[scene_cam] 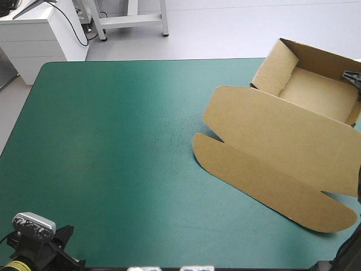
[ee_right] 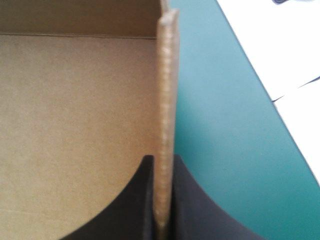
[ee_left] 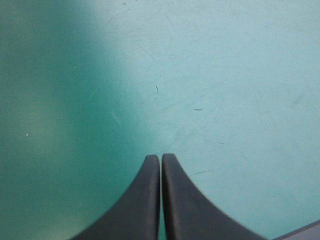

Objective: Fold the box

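Observation:
The brown box (scene_cam: 282, 130) lies at the table's right side as an open tray with raised walls at the far right and its lid flat toward the front. My right gripper (scene_cam: 353, 78) shows only as black tips at the tray's right wall. In the right wrist view it (ee_right: 162, 165) is shut on the box, pinching the upright wall (ee_right: 166, 100) edge-on, with the tray floor (ee_right: 75, 125) beside it. My left gripper (ee_left: 160, 159) is shut on nothing above bare teal-green cover; its arm (scene_cam: 36, 248) sits at the front left corner.
The teal-green table (scene_cam: 113, 141) stretches bare from the box to the left edge. The box's tray reaches the table's right edge (ee_right: 260, 85), with pale floor beyond. A white cabinet (scene_cam: 39, 34) and a metal frame stand beyond the far edge.

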Available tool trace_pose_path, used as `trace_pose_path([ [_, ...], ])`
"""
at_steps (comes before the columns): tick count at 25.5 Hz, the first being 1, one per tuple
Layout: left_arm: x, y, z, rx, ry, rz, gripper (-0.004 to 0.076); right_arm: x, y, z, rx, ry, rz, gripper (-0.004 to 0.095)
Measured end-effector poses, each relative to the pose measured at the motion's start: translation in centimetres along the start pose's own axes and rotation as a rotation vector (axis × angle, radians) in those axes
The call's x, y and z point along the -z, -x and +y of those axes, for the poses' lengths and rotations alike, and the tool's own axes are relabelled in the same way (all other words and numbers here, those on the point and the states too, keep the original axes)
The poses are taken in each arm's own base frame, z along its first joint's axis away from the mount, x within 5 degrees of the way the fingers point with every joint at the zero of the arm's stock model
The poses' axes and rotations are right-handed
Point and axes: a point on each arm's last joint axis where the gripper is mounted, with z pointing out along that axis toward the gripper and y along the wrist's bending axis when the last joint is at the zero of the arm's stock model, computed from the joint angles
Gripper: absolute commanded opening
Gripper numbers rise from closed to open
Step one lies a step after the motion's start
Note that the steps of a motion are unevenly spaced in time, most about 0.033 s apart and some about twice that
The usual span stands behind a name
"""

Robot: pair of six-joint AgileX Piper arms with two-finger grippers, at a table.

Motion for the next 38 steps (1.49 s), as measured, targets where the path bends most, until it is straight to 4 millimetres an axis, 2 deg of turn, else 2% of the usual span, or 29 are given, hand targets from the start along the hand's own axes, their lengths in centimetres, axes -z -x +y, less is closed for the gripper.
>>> trace_pose_path([
  [4, 0.0, 0.0, 0.0, 0.001, 0.0, 0.0, -0.0008, 0.1, 0.2, -1.9, 0.019, -0.099, -0.011, 0.0126],
  [8, 0.0, 0.0, 0.0, 0.001, 0.0, 0.0, -0.0008, 0.3, 0.2, -2.4, 0.042, -0.161, -0.012, 0.034],
  [10, 0.0, 0.0, 0.0, 0.001, 0.0, 0.0, -0.0008, 0.3, 0.2, -2.5, 0.044, -0.169, -0.013, 0.0387],
  [18, 0.0, 0.0, 0.0, 0.002, 0.0, 0.0, -0.0008, 1.0, 0.3, -2.6, 0.045, -0.176, -0.026, 0.0403],
  [23, 0.0, 0.0, 0.0, 0.003, 0.0, 0.0, -0.0008, 3.5, 0.1, -2.5, 0.058, -0.17, -0.077, 0.0388],
  [24, 0.0, 0.0, 0.0, 0.004, 0.0, 0.0, -0.0008, 4.1, 0.1, -2.4, 0.079, -0.164, -0.086, 0.0322],
  [25, 0.0, 0.0, 0.0, 0.004, 0.0, 0.0, -0.0008, 5.7, -0.1, -2.0, 0.127, -0.13, -0.115, 0.025],
  [27, 0.0, 0.0, 0.0, 0.004, 0.0, 0.0, -0.0008, 7.3, -0.4, -1.4, 0.157, -0.077, -0.143, 0.0038],
  [28, 0.0, 0.0, 0.0, 0.004, 0.0, 0.0, -0.0008, 8.2, -0.5, -1.1, 0.164, -0.049, -0.161, 0.0],
  [30, 0.0, 0.0, 0.0, 0.004, 0.0, 0.0, -0.0008, 11.1, -1.2, -0.4, 0.176, 0.027, -0.22, 0.0],
  [31, 0.0, 0.0, 0.0, 0.004, 0.0, 0.0, -0.0008, 13.5, -1.8, 0.2, 0.189, 0.083, -0.27, 0.0],
  [32, 0.0, 0.0, 0.0, 0.004, 0.0, 0.0, -0.0008, 14.5, -2.1, 0.5, 0.191, 0.109, -0.29, 0.0],
  [33, 0.0, 0.0, 0.0, 0.004, 0.0, 0.0, -0.0008, 16.8, -3.0, 1.0, 0.2, 0.15, -0.339, 0.0],
  [34, 0.0, 0.0, 0.0, 0.004, 0.0, 0.0, -0.0008, 18.1, -3.5, 1.3, 0.21, 0.162, -0.366, 0.0],
  [35, 0.0, 0.0, 0.0, 0.007, -0.003, 0.0, -0.0008, 20.6, -4.6, 1.8, 0.227, 0.182, -0.419, 0.0],
  [36, 0.0, 0.0, 0.0, 0.008, -0.003, 0.0, -0.0008, 22.2, -5.5, 2.2, 0.242, 0.197, -0.455, 0.0],
  [38, 0.0, 0.0, 0.0, 0.01, -0.004, 0.0, -0.0008, 26.5, -8.6, 3.7, 0.298, 0.269, -0.539, 0.0],
])
